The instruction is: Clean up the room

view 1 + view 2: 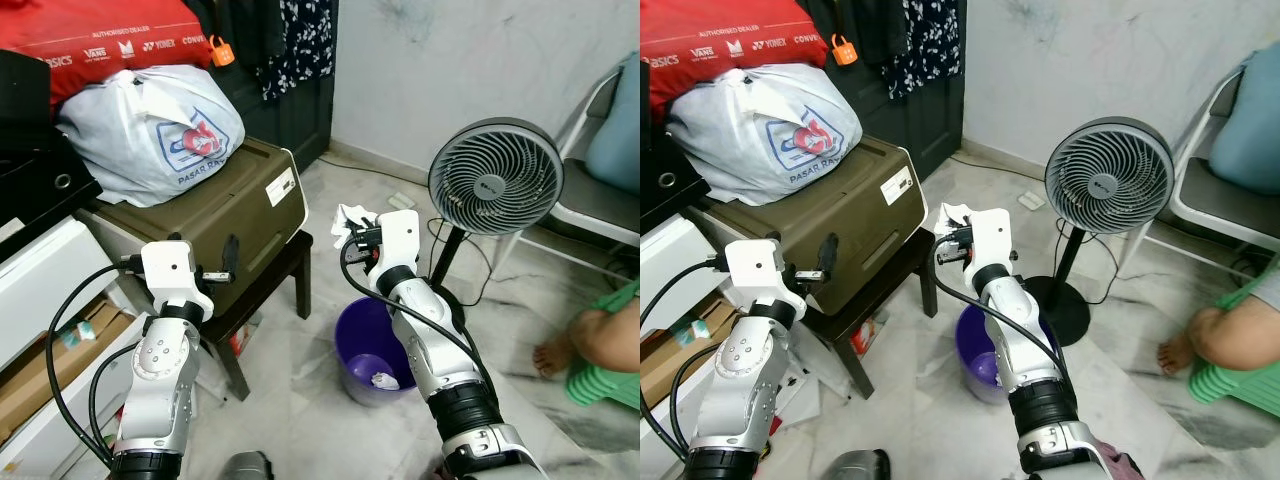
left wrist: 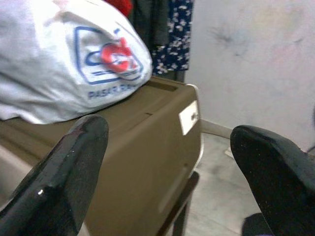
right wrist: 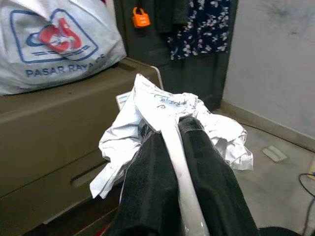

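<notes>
Item: crumpled paper, light, soft, crushable; right hand clamped on middle fold, above purple bin. Left hand apart, empty, 9 o'clock.

Standing fan, white shopping bag, perhaps a printer

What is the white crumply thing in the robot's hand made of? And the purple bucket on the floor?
The white crumply thing, pinched in the right hand, looks like paper: thin, matte, sharply creased, with faint writing on it. The purple bucket on the floor looks like plastic: smooth, evenly coloured, slightly glossy walls. That is probable, judged from looks alone.
</notes>
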Tool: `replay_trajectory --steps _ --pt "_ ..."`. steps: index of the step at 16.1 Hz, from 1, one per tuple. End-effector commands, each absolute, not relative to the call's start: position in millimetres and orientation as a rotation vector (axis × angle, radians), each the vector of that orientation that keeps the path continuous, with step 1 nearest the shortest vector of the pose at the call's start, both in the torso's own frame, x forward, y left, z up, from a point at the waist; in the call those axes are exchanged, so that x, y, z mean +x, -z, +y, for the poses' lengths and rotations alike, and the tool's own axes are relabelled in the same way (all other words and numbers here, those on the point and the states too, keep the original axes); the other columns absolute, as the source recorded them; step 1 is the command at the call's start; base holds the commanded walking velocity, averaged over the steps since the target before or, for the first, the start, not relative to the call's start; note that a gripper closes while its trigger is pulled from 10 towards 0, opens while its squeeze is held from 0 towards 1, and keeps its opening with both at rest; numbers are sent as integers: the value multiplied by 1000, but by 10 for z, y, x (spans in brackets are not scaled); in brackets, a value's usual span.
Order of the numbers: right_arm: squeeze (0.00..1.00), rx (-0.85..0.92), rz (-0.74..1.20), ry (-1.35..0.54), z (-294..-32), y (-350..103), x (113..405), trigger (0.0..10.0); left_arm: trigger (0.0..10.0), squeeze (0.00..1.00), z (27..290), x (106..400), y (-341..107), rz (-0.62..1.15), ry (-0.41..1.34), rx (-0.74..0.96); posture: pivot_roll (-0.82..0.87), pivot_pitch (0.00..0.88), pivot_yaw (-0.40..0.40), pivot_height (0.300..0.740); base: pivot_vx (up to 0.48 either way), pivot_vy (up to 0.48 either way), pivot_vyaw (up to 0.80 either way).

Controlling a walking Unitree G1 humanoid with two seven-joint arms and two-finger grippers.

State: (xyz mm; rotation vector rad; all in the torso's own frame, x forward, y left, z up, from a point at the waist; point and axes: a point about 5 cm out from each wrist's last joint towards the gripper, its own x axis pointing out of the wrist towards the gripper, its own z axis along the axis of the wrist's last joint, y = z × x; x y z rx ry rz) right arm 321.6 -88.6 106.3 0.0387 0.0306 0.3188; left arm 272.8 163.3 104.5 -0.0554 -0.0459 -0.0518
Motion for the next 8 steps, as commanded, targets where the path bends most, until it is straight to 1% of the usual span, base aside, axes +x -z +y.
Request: replay_trajectory --steps 1,3,8 --pt "0 48 25 -308 -909 -1083 3237 10000 10000 0 1620 2733 -1080 -61 68 -52 -78 0 -11 740 0 0 0" --pt "0 48 26 -307 -911 -1083 3240 10000 10000 0 1619 2735 -1083 -63 69 -54 -78 0 -11 740 0 0 0" --pt "0 52 25 -302 -911 -1085 3243 10000 10000 0 1615 2733 -1093 -68 78 -56 -79 0 -8 740 296 0 0"
